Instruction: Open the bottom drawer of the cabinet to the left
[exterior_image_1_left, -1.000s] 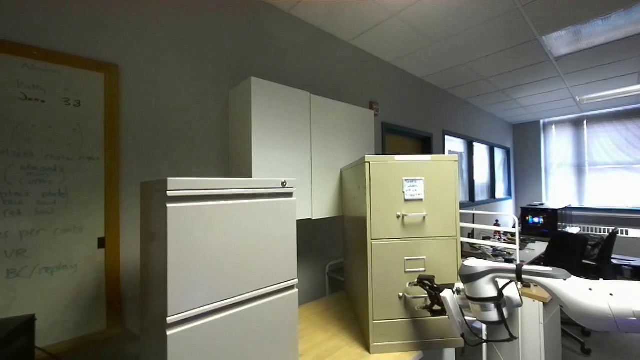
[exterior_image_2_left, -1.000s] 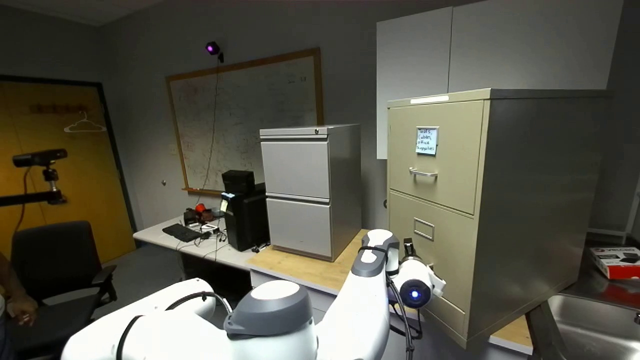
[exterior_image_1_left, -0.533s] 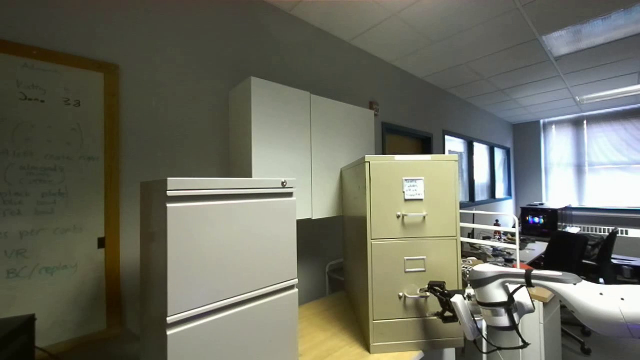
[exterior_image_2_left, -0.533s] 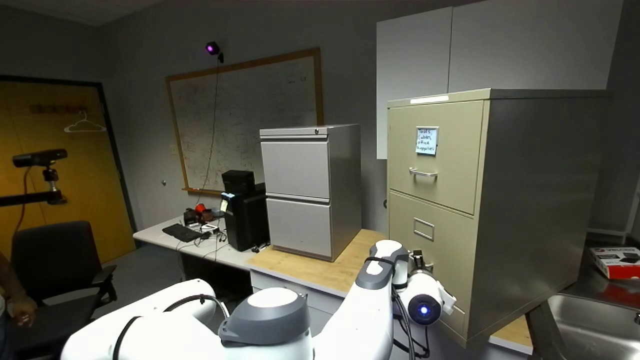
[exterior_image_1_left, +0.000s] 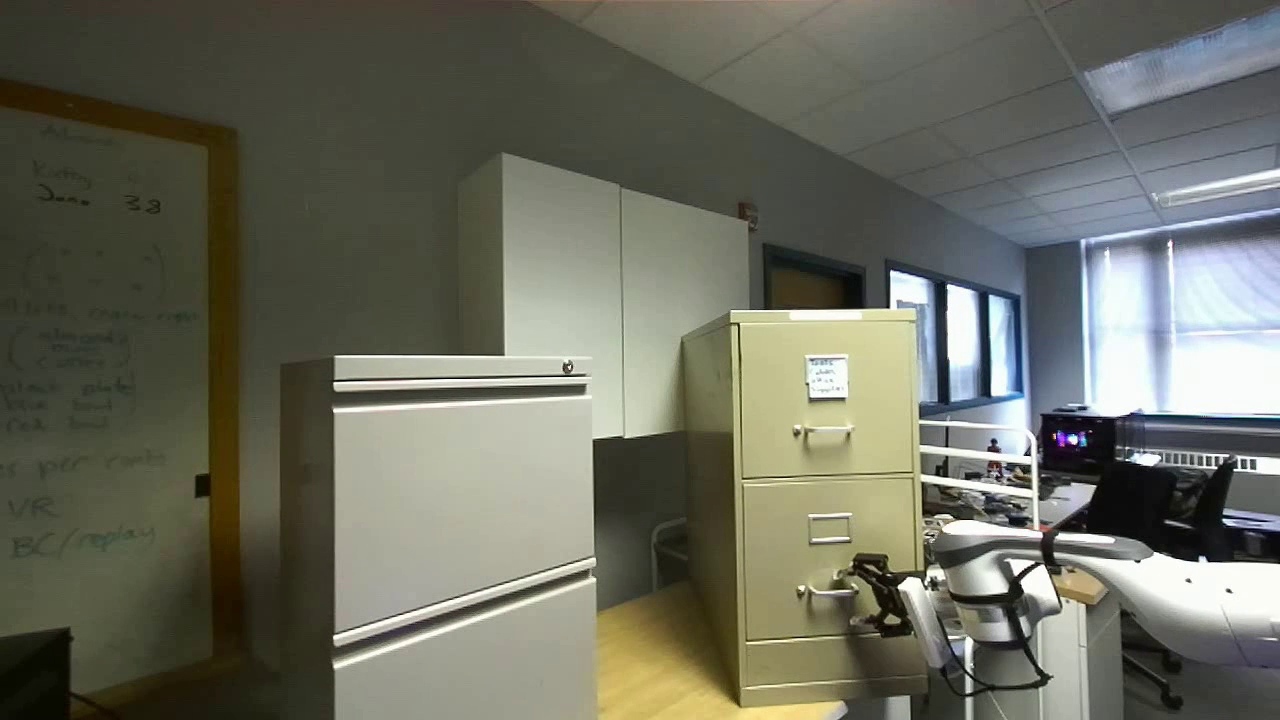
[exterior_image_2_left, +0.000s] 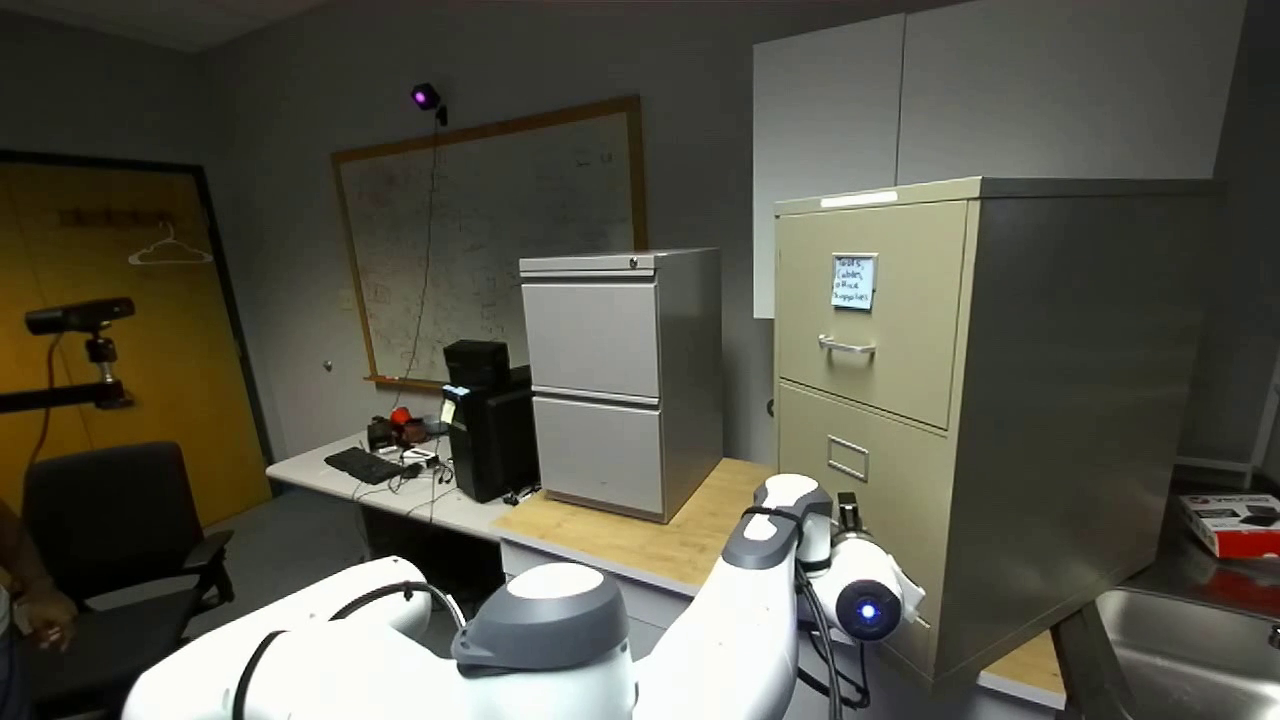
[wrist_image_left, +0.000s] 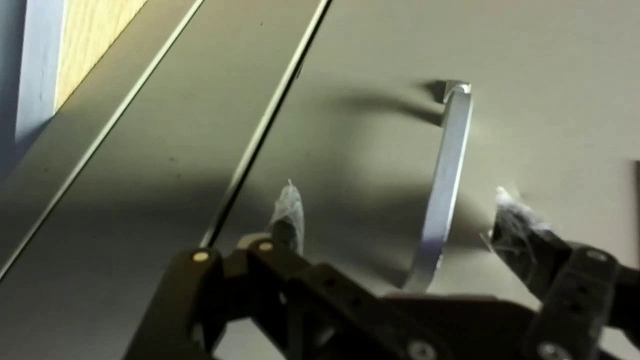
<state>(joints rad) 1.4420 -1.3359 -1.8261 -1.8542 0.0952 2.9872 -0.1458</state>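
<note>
The beige cabinet (exterior_image_1_left: 712, 470) has two drawers and shows in both exterior views (exterior_image_2_left: 1070, 400). Its bottom drawer (exterior_image_1_left: 775, 545) sits flush and shut. The silver bar handle (exterior_image_1_left: 826, 593) of that drawer also shows in the wrist view (wrist_image_left: 446, 185), between my two fingers but nearer the right one and touching neither. My gripper (wrist_image_left: 395, 195) is open and empty, facing the drawer front at the handle; it also shows in an exterior view (exterior_image_1_left: 852, 600). In an exterior view (exterior_image_2_left: 848, 512) the arm hides the handle. A grey two-drawer cabinet (exterior_image_2_left: 592, 335) stands left of the beige one, shut.
Both cabinets stand on a wooden counter (exterior_image_2_left: 615, 535). A metal sink (exterior_image_2_left: 1165, 640) and a red and white box (exterior_image_2_left: 1235, 525) are right of the beige cabinet. A desk with a black computer (exterior_image_2_left: 492, 440) stands at the left. A person's arm (exterior_image_2_left: 40, 610) shows at the left edge.
My gripper drew back from the drawer front and moved right along the handle, dipped, then rose slightly and came a little nearer again. The drawers have not moved.
</note>
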